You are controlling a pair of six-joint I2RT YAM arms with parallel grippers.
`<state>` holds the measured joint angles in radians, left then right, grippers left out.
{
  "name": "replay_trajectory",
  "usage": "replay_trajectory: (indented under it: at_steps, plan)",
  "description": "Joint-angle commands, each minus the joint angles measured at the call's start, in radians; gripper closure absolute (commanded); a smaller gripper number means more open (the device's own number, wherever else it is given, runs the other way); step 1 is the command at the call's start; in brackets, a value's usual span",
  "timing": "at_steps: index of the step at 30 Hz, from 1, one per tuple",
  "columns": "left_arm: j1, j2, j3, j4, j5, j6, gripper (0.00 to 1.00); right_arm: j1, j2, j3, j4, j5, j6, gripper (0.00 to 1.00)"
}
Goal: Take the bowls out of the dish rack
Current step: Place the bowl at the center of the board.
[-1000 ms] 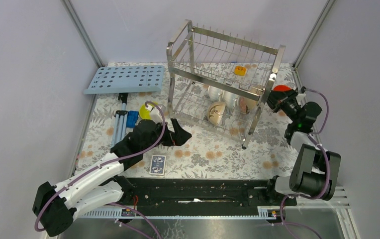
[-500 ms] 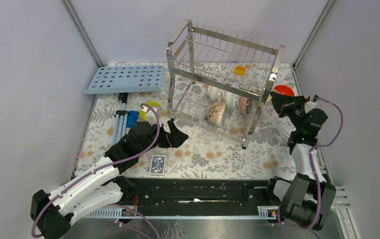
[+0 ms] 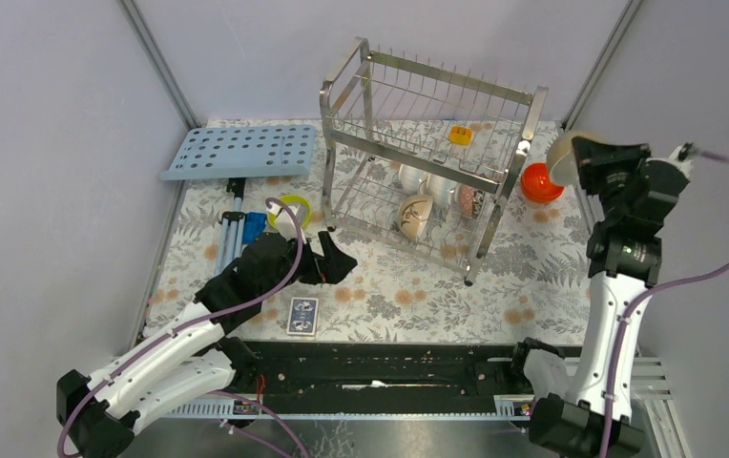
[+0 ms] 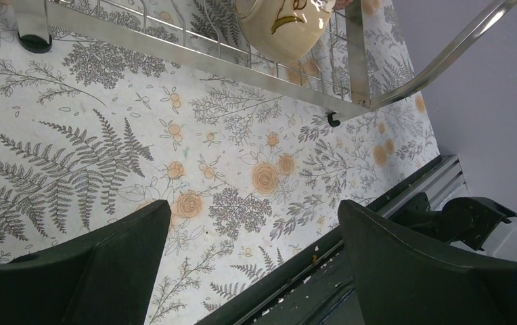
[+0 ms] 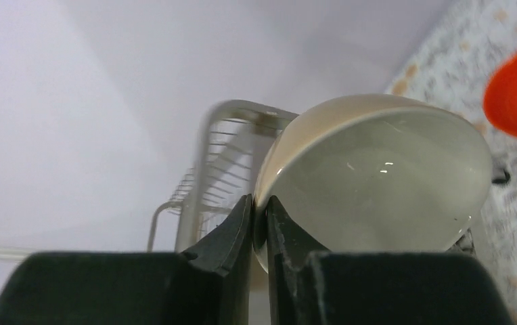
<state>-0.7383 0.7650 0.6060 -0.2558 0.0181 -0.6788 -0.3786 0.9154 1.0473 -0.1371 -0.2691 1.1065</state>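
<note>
The dish rack (image 3: pixel 432 176) is a shiny two-tier wire frame standing at the back of the flowered tabletop (image 3: pixel 408 296). On its lower tier lean two white bowls (image 3: pixel 412 177), a cream bowl with a brown mark (image 3: pixel 415 216) and a dark patterned bowl (image 3: pixel 470 200). A small yellow-orange block (image 3: pixel 460 135) sits higher up. Outside the rack, an orange-red bowl (image 3: pixel 541 182) rests on the tabletop by its right end, and a yellow-green bowl (image 3: pixel 293 211) lies near the left arm.

A second ago the right arm reached low beside the rack's right end. Now it is raised at the right edge of the tabletop, and the right tool (image 3: pixel 578 162) carries a beige bowl (image 3: pixel 563 157) in the air above and to the right of the orange-red one. The left arm has barely shifted.

The right wrist view shows what the overhead view hides: the right tool (image 5: pixel 259 217) is nearly closed, pinching the beige bowl's (image 5: pixel 377 183) rim, its glossy pale inside facing the camera. The left wrist view shows the left tool (image 4: pixel 252 237) spread wide and holding nothing, over bare tabletop just in front of the rack (image 4: pixel 195 57), with the cream bowl (image 4: pixel 283 24) behind the wires.
</note>
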Motion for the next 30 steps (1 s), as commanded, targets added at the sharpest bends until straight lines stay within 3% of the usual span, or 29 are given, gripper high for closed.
replay_trajectory:
  at_steps: [1,10,21,27,30]
  plan:
    - [-0.004,-0.031,0.056,-0.001,-0.015,0.021,0.01,0.071,-0.020,0.261,-0.091,0.120,-0.192,1.00]
    - [-0.003,-0.055,0.110,-0.116,-0.111,0.038,0.01,0.262,0.069,0.730,-0.312,-0.019,-0.445,1.00]
    - [-0.003,-0.115,0.176,-0.253,-0.218,0.039,0.01,0.447,0.368,1.136,-0.365,-0.244,-0.429,1.00]
    - [-0.002,-0.150,0.192,-0.312,-0.265,0.020,0.01,0.704,0.575,1.418,-0.479,-0.146,-0.540,1.00]
    - [-0.002,-0.158,0.207,-0.338,-0.284,0.013,0.01,0.831,0.642,1.465,-0.497,-0.087,-0.598,1.00]
